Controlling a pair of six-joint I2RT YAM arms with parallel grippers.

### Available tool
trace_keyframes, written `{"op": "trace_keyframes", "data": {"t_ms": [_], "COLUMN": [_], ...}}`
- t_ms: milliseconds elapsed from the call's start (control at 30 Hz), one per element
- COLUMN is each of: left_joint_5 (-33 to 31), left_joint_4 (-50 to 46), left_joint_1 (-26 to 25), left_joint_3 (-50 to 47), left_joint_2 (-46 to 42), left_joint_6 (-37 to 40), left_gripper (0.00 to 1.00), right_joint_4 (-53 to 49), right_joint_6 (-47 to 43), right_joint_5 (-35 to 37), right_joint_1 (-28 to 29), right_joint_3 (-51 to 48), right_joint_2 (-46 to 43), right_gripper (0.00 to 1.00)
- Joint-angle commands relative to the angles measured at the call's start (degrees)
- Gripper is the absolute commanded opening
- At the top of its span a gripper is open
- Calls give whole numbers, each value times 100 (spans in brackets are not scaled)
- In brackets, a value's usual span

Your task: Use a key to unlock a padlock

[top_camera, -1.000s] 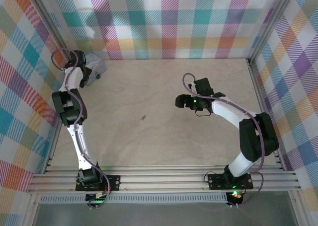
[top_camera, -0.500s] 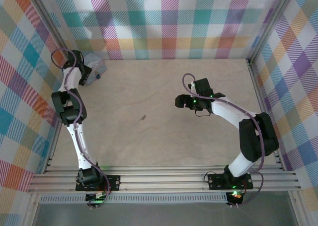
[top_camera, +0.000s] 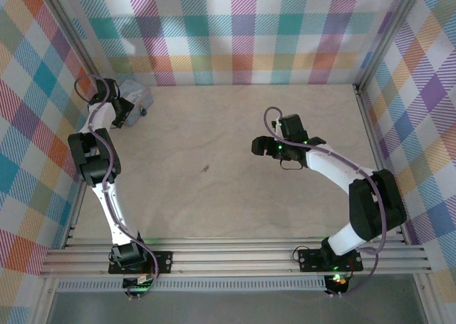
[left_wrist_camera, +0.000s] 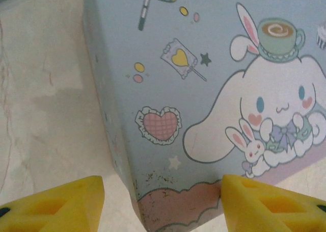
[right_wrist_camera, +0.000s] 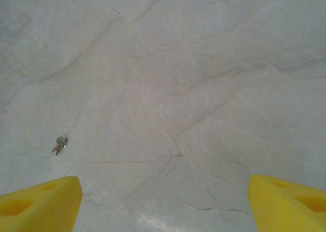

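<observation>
The left arm now has its elbow further out to the left, and the left gripper sits slightly further right and nearer the front beside the padlock; the right arm has its elbow nearer its base

No letters, nos. or brand names legible anywhere. Only print is on the face of the pale blue-grey box, and it's pics, not words: white long-eared cartoon figure w/ a green teacup on its head, small white bunny in front of it, frilled pink heart, yellow heart on a wrapped sweet, dark star, a few yellow and pink dots. From the top cam the same box is too small to make out any print.
</observation>
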Motion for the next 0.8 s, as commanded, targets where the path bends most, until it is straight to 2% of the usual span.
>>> {"op": "trace_keyframes", "data": {"t_ms": [0, 367, 767], "left_joint_5": [449, 1110, 1149], "left_joint_4": [-628, -496, -772], "left_joint_1": [35, -8, -81], "left_joint_3": [-428, -1846, -3501], "left_joint_2": [-291, -1293, -2820], "left_joint_6": [311, 555, 1000], "left_gripper": [61, 61, 62], "right_joint_4": [-302, -911, -1025], "right_joint_6": [-21, -333, -253], "right_joint_5": [162, 266, 123], "right_joint_1": [91, 488, 1115], "right_joint_3": [304, 1363, 2315], "right_joint_2": [-52, 601, 1538], "right_gripper": [84, 84, 84]}}
